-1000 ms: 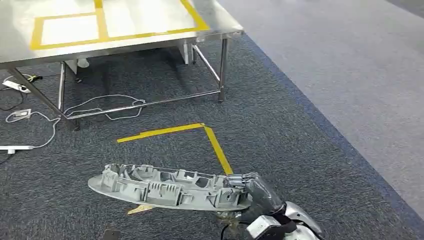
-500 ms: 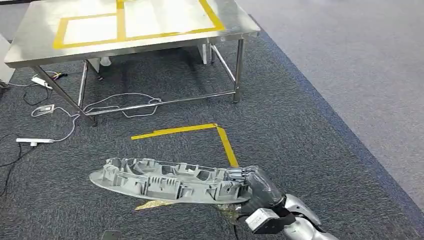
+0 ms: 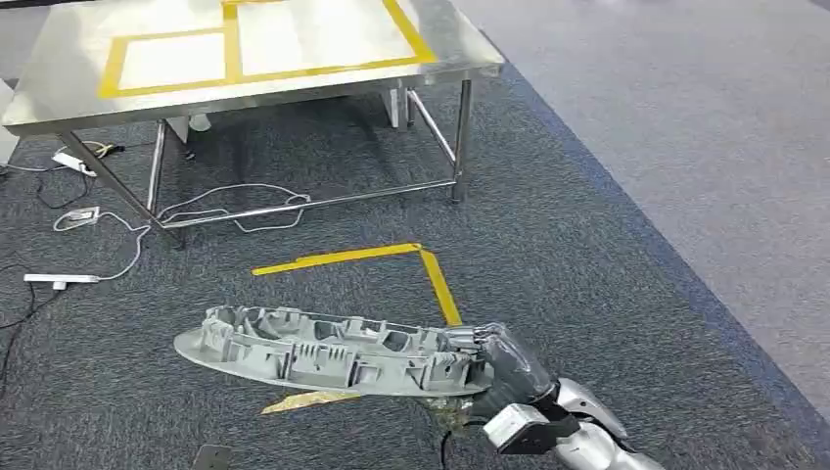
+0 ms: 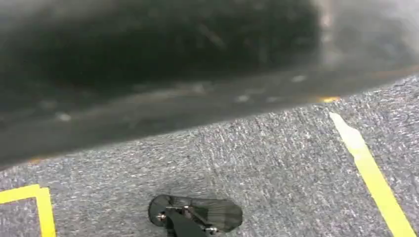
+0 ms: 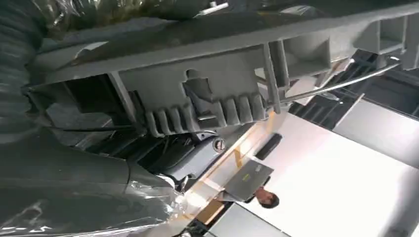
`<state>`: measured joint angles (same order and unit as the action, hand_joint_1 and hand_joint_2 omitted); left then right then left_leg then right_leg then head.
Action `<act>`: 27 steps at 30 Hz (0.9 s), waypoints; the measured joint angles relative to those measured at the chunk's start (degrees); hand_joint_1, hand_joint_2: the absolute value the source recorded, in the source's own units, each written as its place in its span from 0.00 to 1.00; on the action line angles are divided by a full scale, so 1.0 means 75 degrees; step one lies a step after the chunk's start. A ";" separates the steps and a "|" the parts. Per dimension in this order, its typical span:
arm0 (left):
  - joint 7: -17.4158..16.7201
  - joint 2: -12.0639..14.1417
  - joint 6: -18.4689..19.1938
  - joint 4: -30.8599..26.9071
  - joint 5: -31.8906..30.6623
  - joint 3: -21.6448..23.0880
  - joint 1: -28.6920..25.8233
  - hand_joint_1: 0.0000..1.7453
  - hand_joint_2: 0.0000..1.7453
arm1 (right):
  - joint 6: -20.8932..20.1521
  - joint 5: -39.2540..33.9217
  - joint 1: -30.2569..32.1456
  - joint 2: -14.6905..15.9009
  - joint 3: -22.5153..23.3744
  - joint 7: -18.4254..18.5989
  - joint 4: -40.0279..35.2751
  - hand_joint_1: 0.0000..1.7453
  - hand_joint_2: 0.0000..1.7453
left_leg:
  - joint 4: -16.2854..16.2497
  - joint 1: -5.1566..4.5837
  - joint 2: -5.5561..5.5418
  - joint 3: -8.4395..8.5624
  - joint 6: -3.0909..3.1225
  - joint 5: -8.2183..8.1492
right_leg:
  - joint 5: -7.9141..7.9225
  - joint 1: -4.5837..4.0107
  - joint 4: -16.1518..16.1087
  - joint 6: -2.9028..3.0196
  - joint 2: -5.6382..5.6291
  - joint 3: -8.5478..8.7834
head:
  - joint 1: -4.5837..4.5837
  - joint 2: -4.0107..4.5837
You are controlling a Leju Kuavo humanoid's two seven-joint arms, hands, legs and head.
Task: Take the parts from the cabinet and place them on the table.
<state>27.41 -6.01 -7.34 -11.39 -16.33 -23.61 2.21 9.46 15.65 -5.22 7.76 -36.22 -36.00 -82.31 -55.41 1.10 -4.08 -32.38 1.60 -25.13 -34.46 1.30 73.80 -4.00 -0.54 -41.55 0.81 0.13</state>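
A long grey plastic part [image 3: 323, 352] with ribbed pockets hangs level above the carpet, reaching out to the left. My right hand [image 3: 509, 367] grips its right end, low in the head view. In the right wrist view the part [image 5: 222, 84] runs across the picture close up, with the grey thumb [image 5: 64, 173] beneath it. The steel table [image 3: 59, 83] stands ahead at the far left, its top marked with yellow tape rectangles [image 3: 230, 39]. A blurred dark surface [image 4: 148, 74] lies close over the carpet in the left wrist view.
A yellow tape corner [image 3: 431, 264] marks the dark carpet between me and the table. White cables [image 3: 235, 201] and a power strip [image 3: 59, 281] lie under and left of the table. Lighter grey floor [image 3: 705, 117] runs along the right.
The whole view has shifted as I move: the table now shows more of its left side and sits lower in the picture. The part stays in my right hand.
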 joint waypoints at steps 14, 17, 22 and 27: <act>0.0090 0.0052 0.0178 0.0000 -0.0020 0.0000 0.0005 0.00 0.00 | -0.0192 -0.0108 -0.0005 -0.0085 -0.0038 -0.0061 0.0128 0.94 1.00 | -0.2573 0.0055 0.0469 -0.1144 -0.0406 -0.1336 | 0.0796 -0.0010 -0.2012 0.0489 0.0251 0.1163 | -0.0076 0.0000; 0.0090 0.0061 0.0175 0.0000 -0.0061 0.0000 -0.0035 0.00 0.00 | -0.0195 -0.0096 0.0007 -0.0096 -0.0044 -0.0061 0.0143 0.94 1.00 | -0.2214 0.0023 0.0481 -0.1006 -0.0299 -0.0821 | 0.0765 -0.0066 -0.2011 0.0514 0.0390 0.1210 | -0.0082 0.0000; 0.0096 0.0073 0.0175 0.0000 -0.0067 0.0000 -0.0001 0.00 0.00 | -0.0186 -0.0096 -0.0011 -0.0137 -0.0044 -0.0067 0.0143 0.94 1.00 | -0.0519 -0.0149 0.0771 -0.0226 -0.0092 -0.0271 | 0.0695 -0.0146 -0.1996 0.0397 0.0576 0.1252 | -0.0058 0.0000; 0.0111 0.0082 0.0166 0.0000 -0.0087 -0.0003 -0.0010 0.00 0.00 | -0.0192 -0.0090 -0.0014 -0.0152 -0.0058 -0.0073 0.0140 0.94 1.00 | -0.0359 -0.0076 0.0545 -0.0149 0.0041 -0.0192 | 0.0158 -0.0086 -0.1199 0.0227 0.0204 0.0898 | -0.0024 0.0000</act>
<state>28.24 -5.40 -6.10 -11.39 -16.98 -23.63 2.13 8.02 14.97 -5.33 6.62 -36.65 -36.55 -81.26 -58.11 0.53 0.01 -33.50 1.91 -26.56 -33.28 0.65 64.81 -2.30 0.99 -34.82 0.63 0.13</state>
